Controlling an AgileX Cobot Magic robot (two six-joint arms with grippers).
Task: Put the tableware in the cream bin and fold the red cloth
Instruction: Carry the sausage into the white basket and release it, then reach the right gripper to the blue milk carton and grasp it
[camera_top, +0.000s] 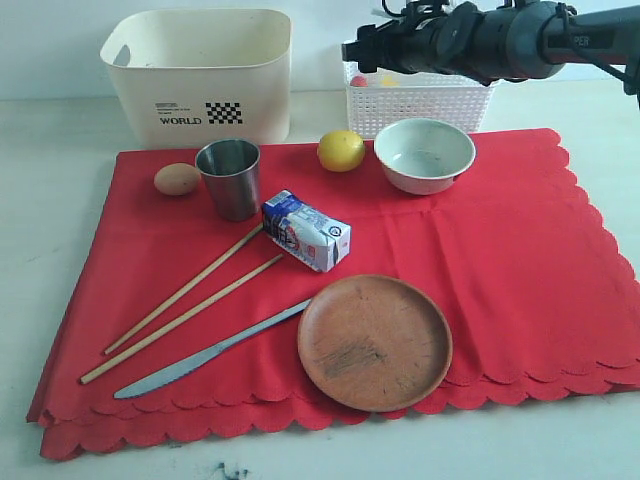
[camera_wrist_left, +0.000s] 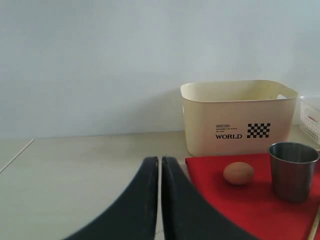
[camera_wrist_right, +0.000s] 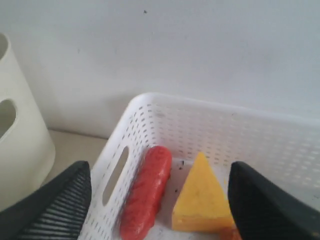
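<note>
Nearest: plate (camera_top: 375, 343), knife (camera_top: 210, 350) and chopsticks (camera_top: 183, 290) lie flat on the cloth (camera_top: 520, 250), which is spread over the bench (camera_top: 60, 200).

Mid: carton (camera_top: 306, 231). Cup (camera_top: 230, 178) upright, egg (camera_top: 177, 179) just beside it.

Further: bowl (camera_top: 424, 155) upright, near lemon (camera_top: 341, 151).

Beyond the cloth: bin (camera_top: 200, 75), floor hidden. All tableware is on the cloth, so loading looks unstarted.

Left end effector (camera_wrist_left: 160, 165) clenched, empty, high, facing egg and cup. Right end effector (camera_wrist_right: 160, 170) released, spread wide above basket (camera_top: 420, 105), grasping nothing.

Likely first picks: the bowl is closest to the right arm, so pinch its rim. For the cup, the left must spread first and avoid the egg. Fold only once the cloth is bare.
</note>
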